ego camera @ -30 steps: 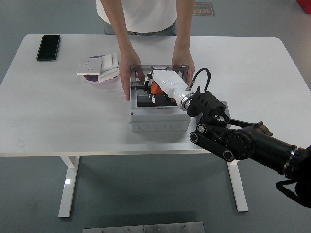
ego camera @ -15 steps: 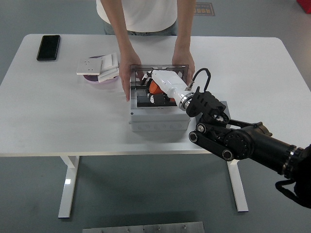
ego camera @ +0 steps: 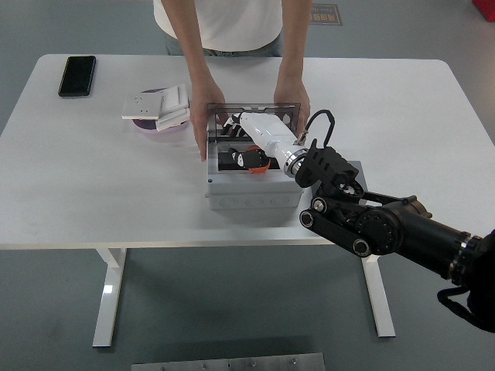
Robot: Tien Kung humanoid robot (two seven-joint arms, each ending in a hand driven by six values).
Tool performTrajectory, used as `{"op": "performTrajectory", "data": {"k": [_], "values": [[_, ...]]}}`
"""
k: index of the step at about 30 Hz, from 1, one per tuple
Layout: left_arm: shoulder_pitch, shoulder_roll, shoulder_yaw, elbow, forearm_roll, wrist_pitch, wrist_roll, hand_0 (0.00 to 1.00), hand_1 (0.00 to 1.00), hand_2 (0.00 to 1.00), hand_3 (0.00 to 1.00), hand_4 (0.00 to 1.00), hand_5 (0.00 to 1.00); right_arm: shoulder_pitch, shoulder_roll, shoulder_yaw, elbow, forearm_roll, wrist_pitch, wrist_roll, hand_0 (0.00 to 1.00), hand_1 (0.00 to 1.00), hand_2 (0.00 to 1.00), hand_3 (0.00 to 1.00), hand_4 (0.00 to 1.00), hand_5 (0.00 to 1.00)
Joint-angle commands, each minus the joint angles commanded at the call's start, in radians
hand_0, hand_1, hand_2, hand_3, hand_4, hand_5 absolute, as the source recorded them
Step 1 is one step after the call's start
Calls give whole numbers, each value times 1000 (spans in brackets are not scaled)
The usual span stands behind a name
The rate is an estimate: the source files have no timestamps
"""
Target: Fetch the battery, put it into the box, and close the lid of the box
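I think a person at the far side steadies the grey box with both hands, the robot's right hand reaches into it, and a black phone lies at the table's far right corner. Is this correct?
Not quite: the head view shows the black phone at the table's far left corner, not the right. The rest holds: the person's hands steady the grey box at both sides, and the robot's right hand reaches into it.

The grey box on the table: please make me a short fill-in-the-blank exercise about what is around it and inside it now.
1. The person's two hands hold the grey box at its ____ side.
2. The robot's right hand reaches ____ the open box.
3. The black phone lies near the table's far ____ corner.
4. The white table carries white plates to the ____ of the box.

Missing words: far; into; left; left
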Motion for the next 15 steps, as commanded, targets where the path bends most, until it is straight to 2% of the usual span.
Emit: {"op": "performTrajectory", "data": {"k": [2,5,15], "values": [[1,0,0,0,0,0,0,638,739,585,521,379,2,1,-4,4,9,-5,1,-3,688,643,644,659,742,52],[2,0,1,0,-3,1,-1,638,739,585,521,379,2,2,-14,13,36,-19,5,-13,688,643,644,659,742,52],[9,-3,7,0,-16,4,-5,638,739,584,519,380,2,18,-77,44,181,-71,40,-62,677,632,643,655,723,45]]}}
